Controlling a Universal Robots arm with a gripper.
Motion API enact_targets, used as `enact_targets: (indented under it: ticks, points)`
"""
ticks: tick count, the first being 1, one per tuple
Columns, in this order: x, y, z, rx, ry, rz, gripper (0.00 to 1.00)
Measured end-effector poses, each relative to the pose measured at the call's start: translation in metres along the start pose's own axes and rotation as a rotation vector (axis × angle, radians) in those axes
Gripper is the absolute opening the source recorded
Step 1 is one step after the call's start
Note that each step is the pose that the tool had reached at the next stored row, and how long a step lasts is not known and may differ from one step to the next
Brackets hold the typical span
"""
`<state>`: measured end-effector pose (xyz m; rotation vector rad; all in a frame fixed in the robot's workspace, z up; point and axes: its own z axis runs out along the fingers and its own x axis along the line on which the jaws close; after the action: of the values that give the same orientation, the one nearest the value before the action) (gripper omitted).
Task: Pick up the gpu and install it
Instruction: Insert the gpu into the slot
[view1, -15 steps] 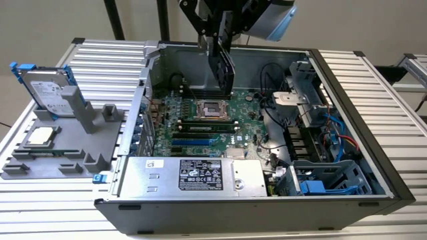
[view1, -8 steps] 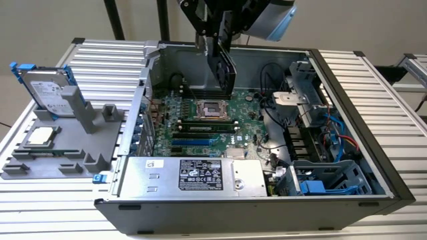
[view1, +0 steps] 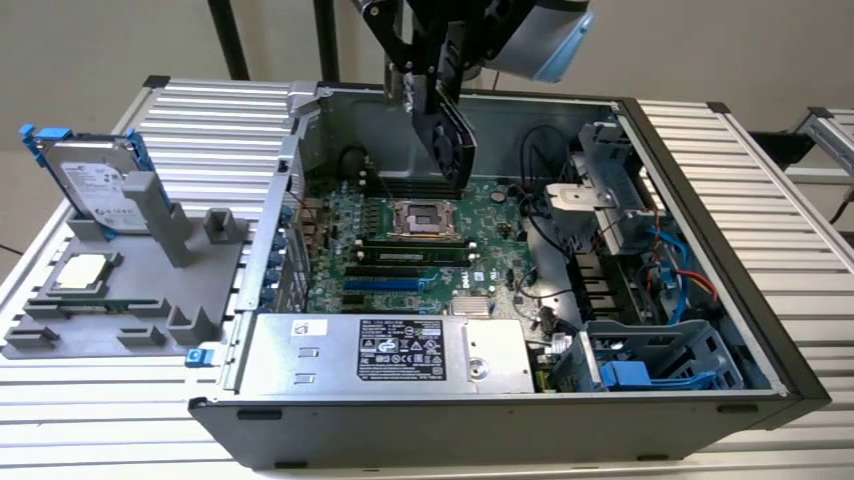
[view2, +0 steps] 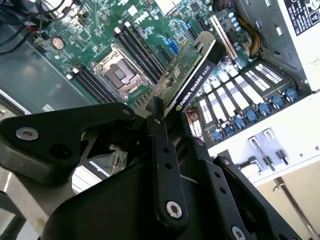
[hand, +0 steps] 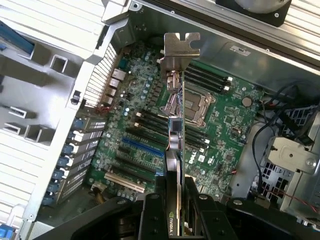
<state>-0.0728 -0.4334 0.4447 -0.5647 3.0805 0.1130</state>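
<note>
Ribbed aluminium bench (view1: 747, 170) carries an open black and grey computer case (view1: 467, 440) lying on its side, and I hang over its far half. My hand (hand: 176, 202) is pinching the gpu (hand: 176, 125), a flat green circuit card with a black cooler block on one face. My fingers (hand: 152, 210) are pressed on both faces near the card's middle. The card sticks out on both sides of my fingers, its silver metal bracket (hand: 181, 47) towards the far side, in the air above the green motherboard (view1: 427, 240) beside the square silver processor socket (view1: 424, 217), touching nothing but me.

I judge the step in hand to be carrying the card towards the long blue and black expansion slots (view1: 380, 285) on the near side of that socket. Doing it well means moving slowly, since both ends of the card stick out free. It also means bringing the long edge parallel to a slot, with the bracket towards the slotted case wall (view1: 274, 250) at the exterior view's left, and staying clear of the black memory sticks (view1: 414, 250).

Besides the board, the case holds a silver power supply box (view1: 387, 350) along its near side, a grey drive cage (view1: 654, 370) at the near right, and loose black, red and blue cables (view1: 667, 270). A grey moulded tray (view1: 80, 345) at the exterior view's left holds a silver white-labelled hard drive (view1: 100, 185) standing on edge and a small square silver chip (view1: 83, 272) lying flat.
</note>
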Motion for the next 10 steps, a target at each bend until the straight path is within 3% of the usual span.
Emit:
enact_targets:
  ticks: [10]
  points:
    - [0.0001,0.0,0.0,-0.0014,0.0049,-0.069,0.0]
